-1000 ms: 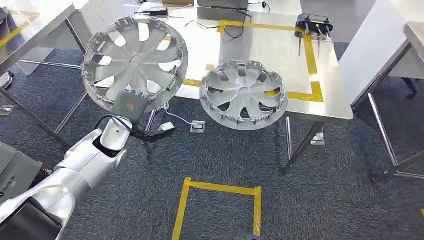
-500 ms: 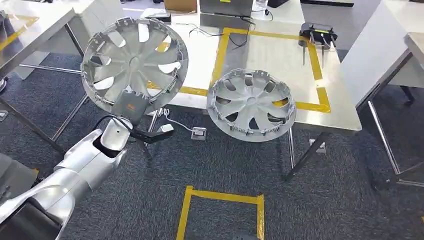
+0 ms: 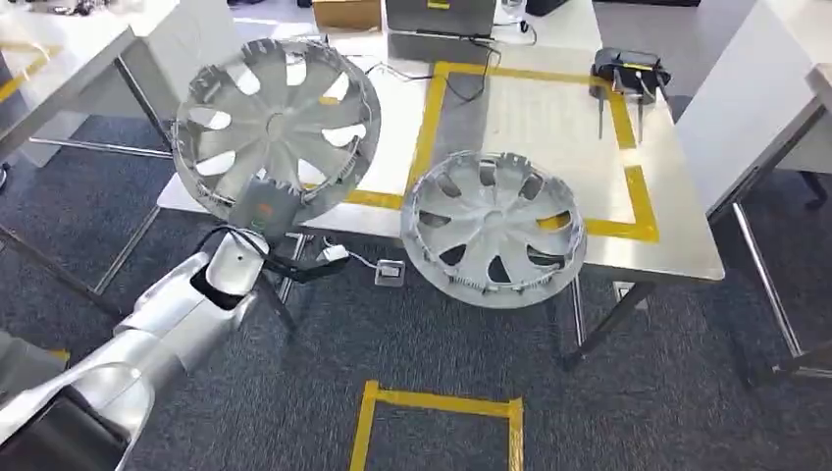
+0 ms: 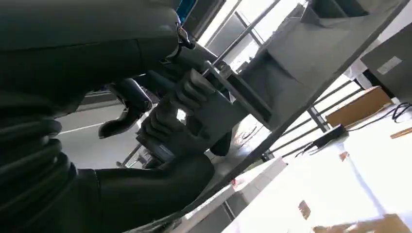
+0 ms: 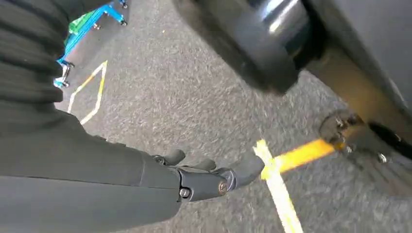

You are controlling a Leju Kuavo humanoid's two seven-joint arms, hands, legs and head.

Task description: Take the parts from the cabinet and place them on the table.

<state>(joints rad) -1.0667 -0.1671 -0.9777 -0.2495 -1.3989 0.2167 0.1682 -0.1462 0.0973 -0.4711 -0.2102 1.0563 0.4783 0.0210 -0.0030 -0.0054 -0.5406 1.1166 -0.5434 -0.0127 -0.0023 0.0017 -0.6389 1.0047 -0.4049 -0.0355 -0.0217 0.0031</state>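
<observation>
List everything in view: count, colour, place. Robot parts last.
hubcap: 1, silver, held up in the left hand, over the table's left end
second hubcap: 1, silver, overhanging the table's near edge
table: 1, steel, yellow tape outline on top
black device: 1, on the table's far right
cardboard box: 1, brown, far edge of the table
floor tape square: 1, yellow, on grey carpet
left hand: grips the hubcap's rim
right hand: hangs over the carpet, holds nothing
</observation>
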